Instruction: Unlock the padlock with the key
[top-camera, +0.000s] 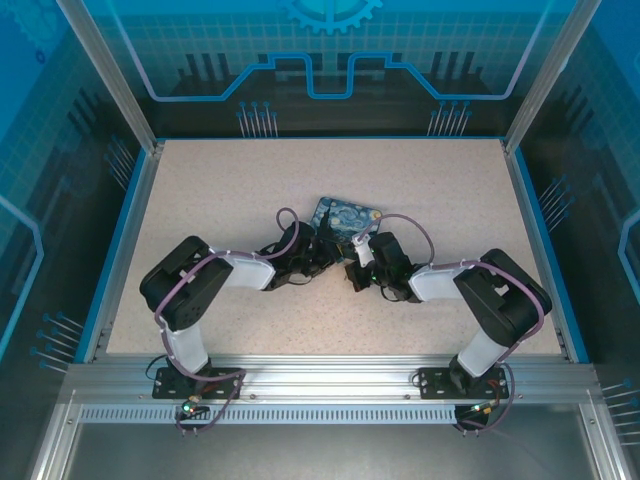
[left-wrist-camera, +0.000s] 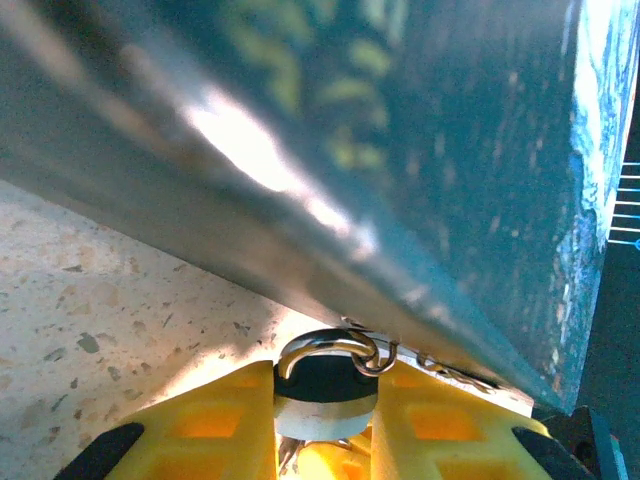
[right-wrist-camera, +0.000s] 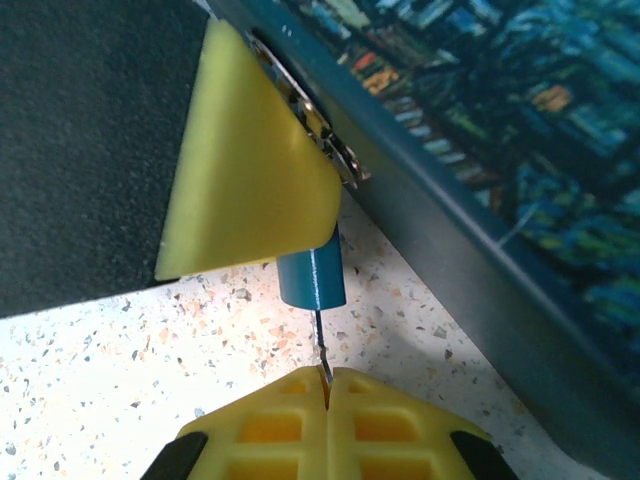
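**Top view.** The left arm (top-camera: 215, 275) and the right arm (top-camera: 470, 282) reach inward and meet at the near edge of the painted tin (top-camera: 348, 214), which lies mid-bench (top-camera: 200, 200). The lock and its opener are too small to pick out from up here.

**Left wrist view.** The left claw (left-wrist-camera: 325, 425) is pinching the padlock (left-wrist-camera: 325, 392). Its yellow fingers (left-wrist-camera: 215, 425) lie one against each flank of the body, as far as I can tell. The shackle (left-wrist-camera: 330, 348) is hooked through a small ring (left-wrist-camera: 385, 352) at the tin's lower edge. So the lock hangs off the tin, just above the speckled bench.

**Right wrist view.** The right claw (right-wrist-camera: 327, 385) is pressed together on the key (right-wrist-camera: 320, 335). Only a thin sliver of blade shows between the tips and the lock. The blade runs straight up and meets the blue-teal base of the padlock. How deep it sits I cannot tell. One finger of the left claw covers the upper lock body, tight against the tin.

**Judgement.** The key is at or in the keyway, and the turn is not yet made.

**Risks.**
- If the left claw's pinch is less than firm, the lock body will spin with the key and nothing will release.
- The key is held on a very narrow pinch, so torque could roll it between the pads or slip it free.
- If the blade is not fully seated, turning may bend it or pop it out.
- The lock is tethered to the tin, so any sideways pull drags the tin and spoils the alignment.
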